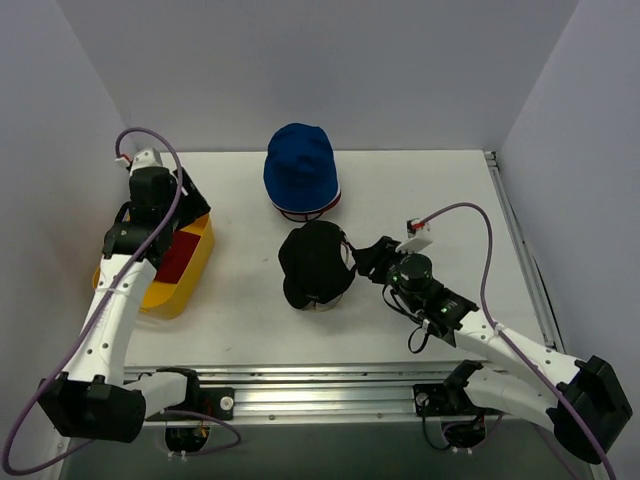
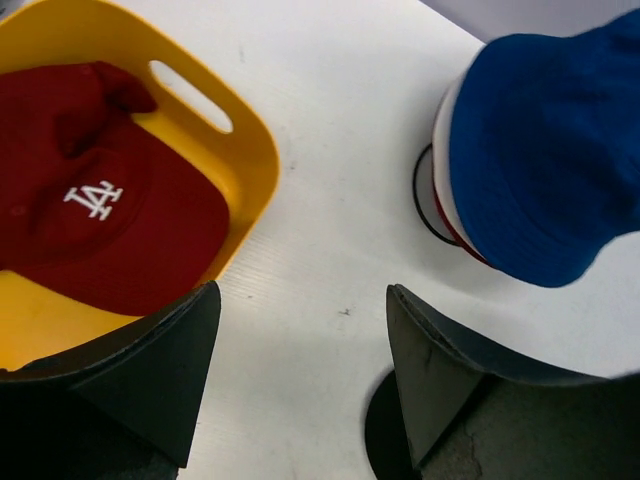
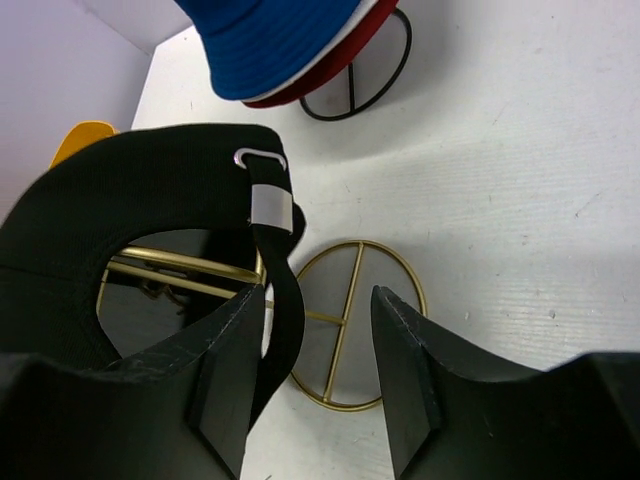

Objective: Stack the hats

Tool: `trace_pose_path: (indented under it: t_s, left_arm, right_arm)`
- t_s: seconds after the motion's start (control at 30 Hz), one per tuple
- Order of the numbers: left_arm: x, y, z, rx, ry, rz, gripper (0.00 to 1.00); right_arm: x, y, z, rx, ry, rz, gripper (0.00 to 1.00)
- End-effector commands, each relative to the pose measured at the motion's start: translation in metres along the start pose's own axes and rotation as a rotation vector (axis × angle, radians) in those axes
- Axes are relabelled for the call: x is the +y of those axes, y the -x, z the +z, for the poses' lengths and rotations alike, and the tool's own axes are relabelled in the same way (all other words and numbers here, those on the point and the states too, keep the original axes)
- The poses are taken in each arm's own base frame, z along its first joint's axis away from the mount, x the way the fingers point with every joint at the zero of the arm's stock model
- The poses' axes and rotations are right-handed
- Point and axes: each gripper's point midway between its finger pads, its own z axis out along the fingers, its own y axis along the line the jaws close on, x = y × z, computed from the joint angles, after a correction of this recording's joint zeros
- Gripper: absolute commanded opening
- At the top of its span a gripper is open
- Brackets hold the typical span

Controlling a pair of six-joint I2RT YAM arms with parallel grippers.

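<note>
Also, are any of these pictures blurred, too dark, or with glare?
Top external: even soft light, no glare, but the black cap is too dark for detail. Left wrist: the logo on the red cap is sharp; the fingers of the left hand are dark and soft-edged. Right wrist: sharp, with grey shadow under the gold frame.

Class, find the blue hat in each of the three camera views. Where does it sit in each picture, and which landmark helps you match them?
Top external: the blue hat sits at top centre, beyond both arms.
Left wrist: the blue hat fills the upper right, cut by the right edge.
Right wrist: the blue hat is at top centre, cut by the top edge.
Shared landmark: the black wire frame beneath it.
</note>
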Motion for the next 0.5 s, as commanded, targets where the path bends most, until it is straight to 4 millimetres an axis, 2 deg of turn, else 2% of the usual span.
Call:
trace_pose_path:
  t_s: [0.0, 0.13, 0.17, 0.27, 0.3, 0.4, 0.47]
  left_arm:
    - [0.021, 0.016, -0.011, -0.024, 0.07, -0.031, 0.76]
    - [0.057, 0.021, -0.012, -0.035, 0.178, -0.071, 0.76]
    - [0.075, 0.026, -0.011, -0.05, 0.226, -0.095, 0.76]
    - [0.097, 0.023, -0.003, -0.049, 0.28, -0.112, 0.74]
    - [0.11, 0.017, 0.003, -0.031, 0.315, -0.104, 0.73]
    - [0.132, 0.01, 0.018, 0.007, 0.369, -0.073, 0.73]
    - [0.14, 0.008, 0.026, 0.029, 0.387, -0.055, 0.73]
  right_arm:
    - [0.018, 0.028, -0.002, -0.06, 0.019, 0.012, 0.43]
    - [0.023, 0.038, -0.007, -0.078, 0.023, 0.017, 0.45]
    - [0.023, 0.038, -0.008, -0.076, 0.018, 0.015, 0.46]
    - [0.025, 0.048, -0.013, -0.091, 0.012, 0.014, 0.47]
    - [0.026, 0.051, -0.015, -0.098, 0.015, 0.015, 0.48]
    - [0.028, 0.063, -0.023, -0.117, 0.008, 0.006, 0.49]
    - [0.03, 0.072, -0.03, -0.133, 0.009, -0.002, 0.5]
